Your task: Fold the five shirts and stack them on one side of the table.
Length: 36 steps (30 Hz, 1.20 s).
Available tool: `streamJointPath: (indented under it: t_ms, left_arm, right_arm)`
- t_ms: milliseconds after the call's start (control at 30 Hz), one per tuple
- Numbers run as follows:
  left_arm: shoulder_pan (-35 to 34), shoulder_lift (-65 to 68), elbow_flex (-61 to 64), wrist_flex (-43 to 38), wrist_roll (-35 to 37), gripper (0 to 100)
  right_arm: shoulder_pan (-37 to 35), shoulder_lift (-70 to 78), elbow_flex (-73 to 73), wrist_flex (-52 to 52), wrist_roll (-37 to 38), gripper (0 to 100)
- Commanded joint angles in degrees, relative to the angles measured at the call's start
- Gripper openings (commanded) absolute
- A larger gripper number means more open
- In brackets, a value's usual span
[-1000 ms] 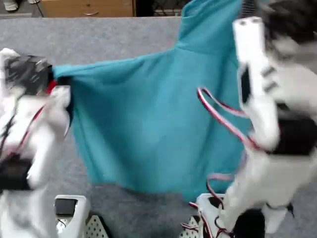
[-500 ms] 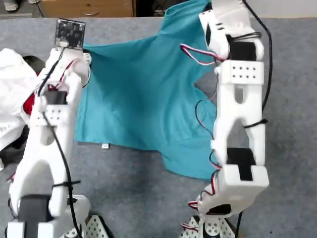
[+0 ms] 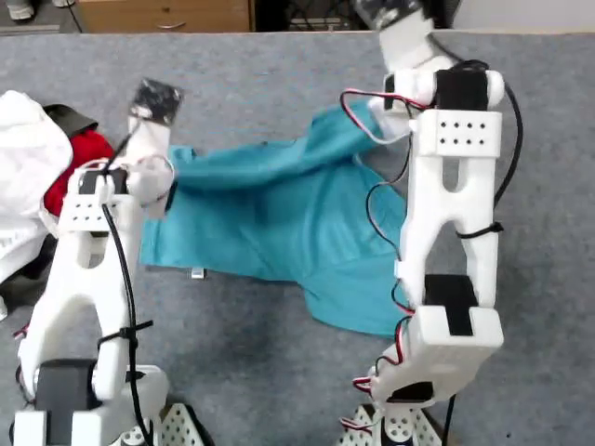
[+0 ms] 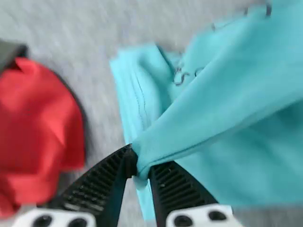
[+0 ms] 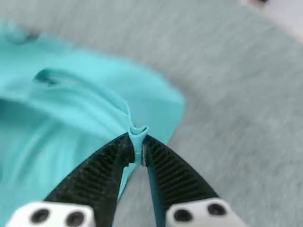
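Note:
A teal shirt (image 3: pixel 279 223) lies across the middle of the grey table, its far edge folded over toward the near side. My left gripper (image 4: pixel 139 168) is shut on the shirt's edge (image 4: pixel 199 123) at its left end (image 3: pixel 177 163). My right gripper (image 5: pixel 138 151) pinches a fold of the teal shirt (image 5: pixel 71 123) at its right far corner (image 3: pixel 372 116). A pile of other shirts, white (image 3: pixel 26 172) and red (image 3: pixel 72 172), sits at the table's left edge; the red shirt (image 4: pixel 35 123) lies just beside the left gripper.
The left arm (image 3: pixel 88 279) and right arm (image 3: pixel 451 214) stand over the shirt's two ends. A wooden cabinet (image 3: pixel 163 14) is beyond the far table edge. Bare grey table (image 3: pixel 251 84) lies past the shirt and at the near middle.
Both grippers have pulled the shirt's far edge down from the raised spread and brought it toward the near side, so the shirt now lies lower and partly doubled over.

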Motion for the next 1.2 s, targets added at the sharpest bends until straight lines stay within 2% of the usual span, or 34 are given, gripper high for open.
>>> streamJointPath:
  t_ms: [0, 133, 267, 367, 533, 833, 1067, 1167]
  left_arm:
    - [-0.6, -6.7, 3.6, 5.2, -3.5, 3]
    - [-0.5, -13.4, 13.4, 6.3, -7.8, 3]
    - [-3.3, -16.4, 21.5, 0.4, -8.5, 3]
    - [-6.3, -16.4, 24.5, -4.2, -8.5, 3]
    - [-6.8, -16.4, 25.5, -4.4, -8.6, 3]
    - [-6.8, -16.4, 25.5, -4.5, -8.6, 3]
    - [-6.8, -16.4, 25.5, -4.4, -8.6, 3]
    - [-6.8, -16.4, 25.5, -4.3, -9.5, 3]
  right_arm:
    - [-1.6, -9.7, 6.9, 3.4, 3.5, 1.3]
    - [-1.0, -21.7, 23.1, -0.4, 5.0, 1.3]
    - [-0.2, -33.6, 42.9, -6.6, 5.7, 1.3]
    - [1.0, -42.5, 56.4, -10.1, 6.2, 1.3]
    - [1.4, -54.5, 72.6, -12.0, 6.2, 1.3]
    - [2.5, -65.5, 82.4, -10.3, 6.8, 1.3]
    - [10.7, -67.3, 82.9, -8.3, 14.3, 1.3]
    - [11.6, -67.3, 83.7, -7.6, 17.1, 1.3]
